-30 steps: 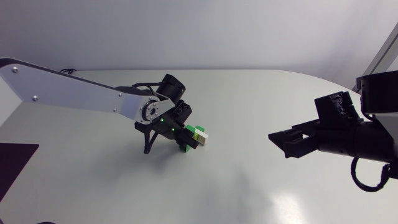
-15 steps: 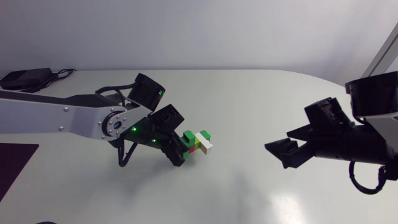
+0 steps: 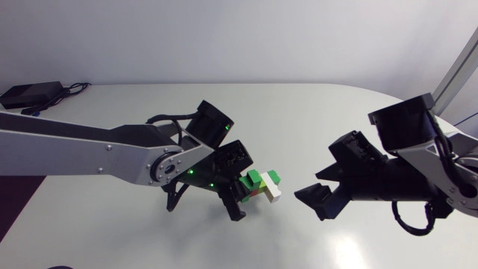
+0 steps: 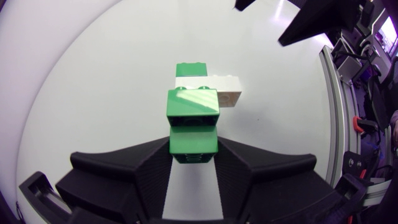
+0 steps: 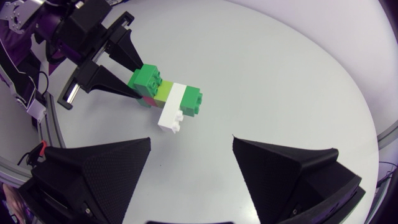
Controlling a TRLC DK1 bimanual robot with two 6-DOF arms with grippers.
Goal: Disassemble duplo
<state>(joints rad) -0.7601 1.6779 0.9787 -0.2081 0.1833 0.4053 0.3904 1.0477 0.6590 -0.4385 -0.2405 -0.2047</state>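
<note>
Left gripper [image 4: 194,142] is clamped on the green end of the duplo stack [image 3: 263,184], apparently lifted off the tabletop [image 3: 336,112]. Beyond it, the right gripper [image 3: 312,188] hangs wide open. Pretty sure we're pre-pull: right has to pinch the white brick, then tug.
</note>
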